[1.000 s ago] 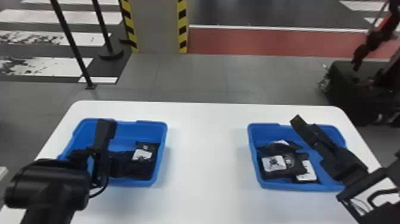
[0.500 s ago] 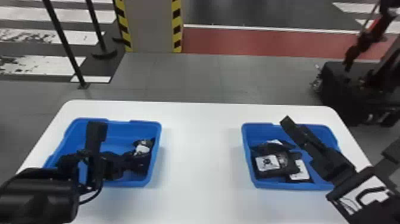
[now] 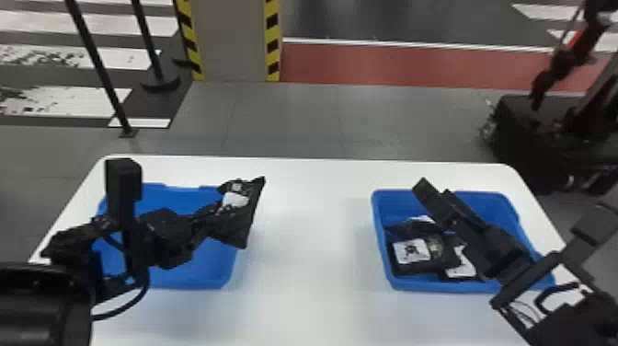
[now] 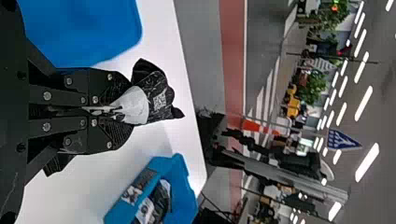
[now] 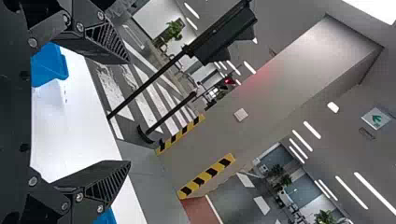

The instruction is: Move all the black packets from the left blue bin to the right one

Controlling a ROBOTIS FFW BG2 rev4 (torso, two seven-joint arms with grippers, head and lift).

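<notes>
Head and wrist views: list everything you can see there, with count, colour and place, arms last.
held packet: at least 1, black, white label, above left bin
right bin's packets: at least 2, black, white labels
left bin: 1, blue, table's left
right bin: 1, blue, table's right
table: 1, white
posts: 2, black, beyond table, left
column: 1, grey, yellow-black edges, beyond table
floor strip: 1, red, beyond table
equipment: count unclear, dark, beyond table, right
plants: several, green, background
ceiling lights: many, white, overhead
left end effector: 1, black, shut on held packet
right end effector: 1, black, open, over right bin
</notes>
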